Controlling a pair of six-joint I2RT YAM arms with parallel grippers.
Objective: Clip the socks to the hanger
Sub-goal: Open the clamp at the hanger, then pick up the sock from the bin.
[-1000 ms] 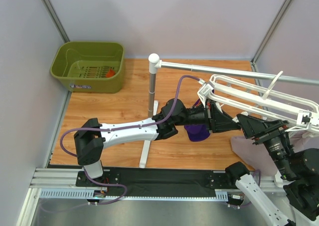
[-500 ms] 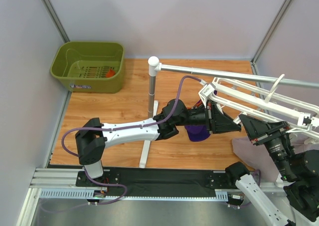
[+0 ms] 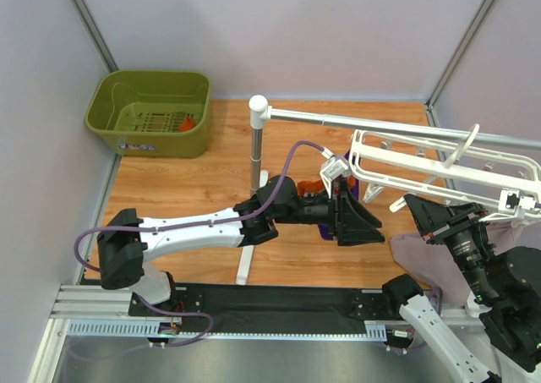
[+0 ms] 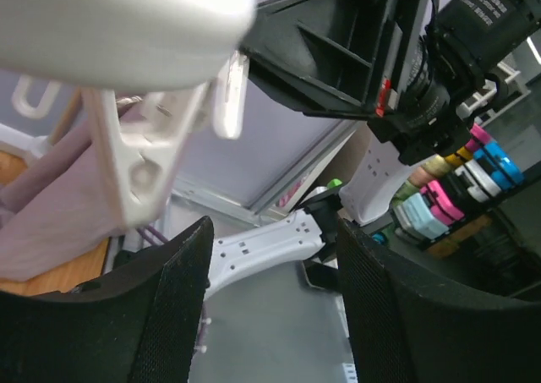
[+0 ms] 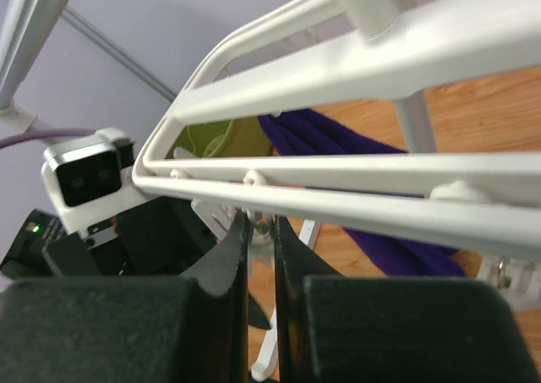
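- Your left gripper (image 4: 275, 231) is released: its fingers stand wide apart with nothing between them, just beside the left end of the hanger (image 3: 439, 165).
- Your right gripper (image 5: 259, 222) is clenched, its fingers nearly meeting right under a hanger bar. You cannot tell whether they pinch a clip.
- The hanger's hook crosses the silver rail (image 3: 372, 125) above the wooden table (image 3: 186, 188).
- The first sock (image 3: 188, 123) lies in the green basket (image 3: 118, 121) at the far left corner.
- The second sock (image 3: 312, 186) shows as an orange-red patch beside your left arm's wrist, near a dark purple cloth (image 5: 321, 138).
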